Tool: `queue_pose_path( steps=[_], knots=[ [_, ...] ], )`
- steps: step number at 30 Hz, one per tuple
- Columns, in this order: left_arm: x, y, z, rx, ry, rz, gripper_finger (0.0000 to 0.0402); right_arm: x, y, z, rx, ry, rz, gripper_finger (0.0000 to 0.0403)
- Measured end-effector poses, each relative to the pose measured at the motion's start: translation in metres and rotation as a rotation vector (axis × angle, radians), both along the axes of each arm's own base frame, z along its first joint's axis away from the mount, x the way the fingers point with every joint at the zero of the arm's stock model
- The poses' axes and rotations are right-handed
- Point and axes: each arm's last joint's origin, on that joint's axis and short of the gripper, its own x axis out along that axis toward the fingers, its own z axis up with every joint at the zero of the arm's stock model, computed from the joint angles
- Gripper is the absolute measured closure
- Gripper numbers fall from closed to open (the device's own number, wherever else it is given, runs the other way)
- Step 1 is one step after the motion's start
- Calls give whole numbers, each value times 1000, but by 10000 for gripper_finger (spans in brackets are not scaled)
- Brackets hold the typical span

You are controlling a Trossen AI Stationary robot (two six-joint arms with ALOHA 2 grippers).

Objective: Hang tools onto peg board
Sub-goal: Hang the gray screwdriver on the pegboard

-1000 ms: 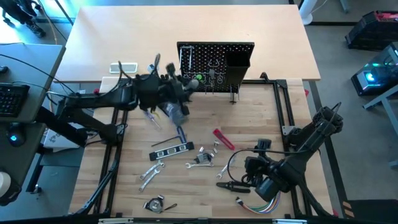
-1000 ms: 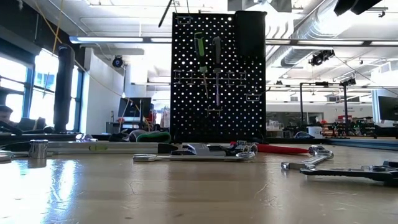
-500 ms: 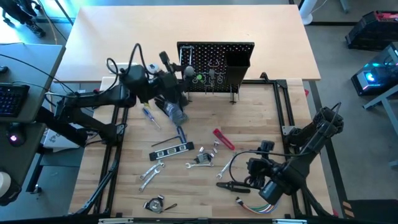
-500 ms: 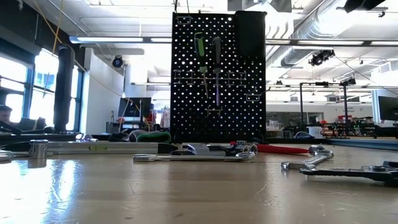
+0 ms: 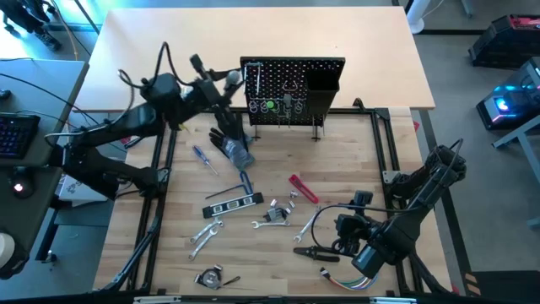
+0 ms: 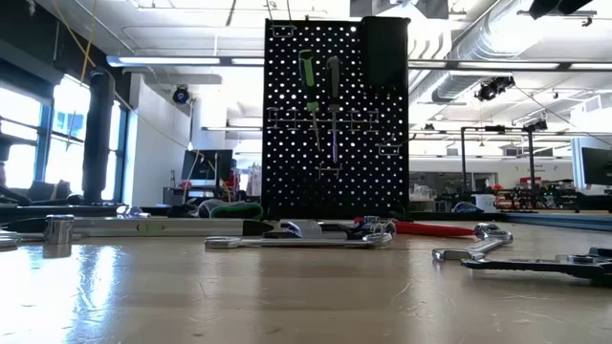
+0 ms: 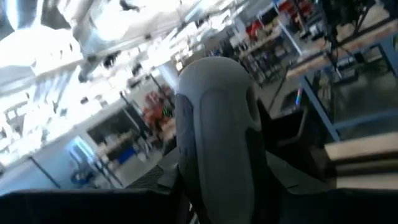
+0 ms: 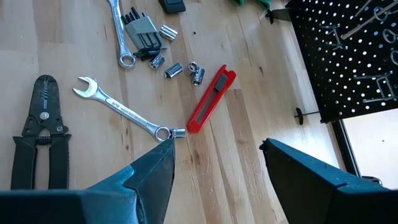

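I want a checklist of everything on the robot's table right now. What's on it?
Surface: wooden table, tools scattered on it.
Job's things: peg board upright, green-handled tool hanging on it; red-handled tool, wrench, black level and pliers lying flat.
Clutter: black glove; loose sockets.
Hands: left hand raised beside the board, grip unclear; right hand open, empty.
Cables: coloured wires, black cable.
Surroundings: workshop, nobody seen.

Tall bright windows (image 6: 33, 143) line one side of a large workshop hall. Pale ducts (image 6: 497, 67) and strip lights (image 6: 182, 61) run under the ceiling. Cluttered workbenches (image 6: 535, 196) stand far behind the glossy wooden surface (image 6: 287, 296).
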Motion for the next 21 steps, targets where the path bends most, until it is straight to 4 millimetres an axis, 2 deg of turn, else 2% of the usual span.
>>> queue_pose_path(
  steps=[3,8,12,15,21],
  knots=[
    [-15,3,0,-45,11,-18,295,0,0,0,0,0,0,163],
    [-36,6,-14,-37,-17,2,295,0,0,0,2,-1,-1,163],
    [-51,8,-30,-29,-132,-35,295,0,0,0,6,-4,-1,163],
    [-52,11,-49,-36,-229,-100,295,1,0,0,7,-6,-2,163],
    [-38,19,-100,-56,-340,-156,295,2,1,0,15,-16,-5,163]
  ],
)
